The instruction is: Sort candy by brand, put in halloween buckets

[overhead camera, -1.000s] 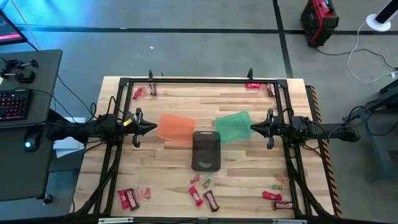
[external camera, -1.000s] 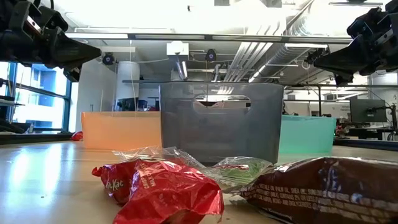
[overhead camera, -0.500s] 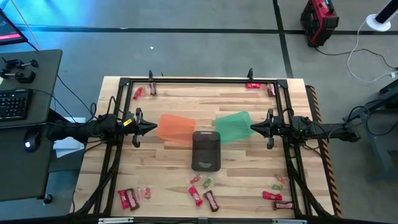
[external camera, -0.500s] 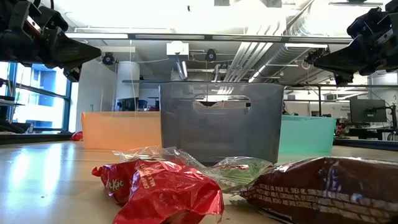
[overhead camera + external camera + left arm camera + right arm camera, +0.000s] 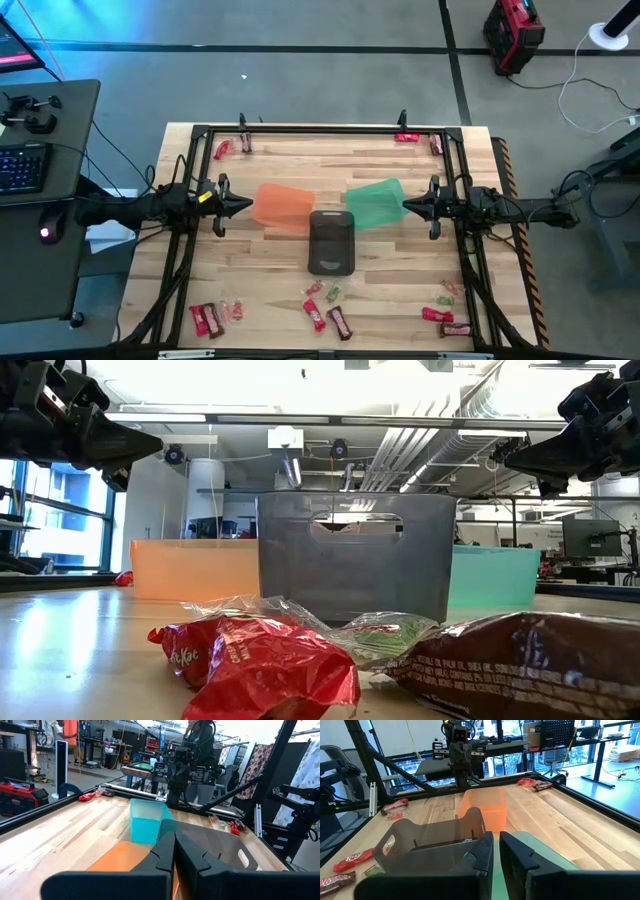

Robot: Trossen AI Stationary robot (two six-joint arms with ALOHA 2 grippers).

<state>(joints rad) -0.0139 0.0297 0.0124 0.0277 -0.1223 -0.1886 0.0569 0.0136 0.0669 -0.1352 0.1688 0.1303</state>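
Three buckets stand on their bases mid-table: the translucent orange one (image 5: pixel 281 207), the green one (image 5: pixel 376 203) and the dark grey rectangular one (image 5: pixel 332 241), nearest the near edge. Candy lies in scattered groups along the near edge (image 5: pixel 208 318) (image 5: pixel 322 304) (image 5: pixel 440 316) and at the far corners (image 5: pixel 222 150) (image 5: pixel 405 138). The low view shows a red wrapper (image 5: pixel 260 660), a green piece (image 5: pixel 385 635) and a brown bar (image 5: pixel 520 660) up close. My left gripper (image 5: pixel 248 205) (image 5: pixel 174 834) hovers shut left of the orange bucket. My right gripper (image 5: pixel 405 207) (image 5: pixel 496 836) hovers shut right of the green bucket.
A black metal frame (image 5: pixel 320 129) runs around the table's edges, with rails along both sides. A desk with a keyboard (image 5: pixel 22 168) stands left of the table. A red machine (image 5: pixel 513 32) and cables sit on the floor beyond the far edge. Bare wood lies between the buckets and the near candy.
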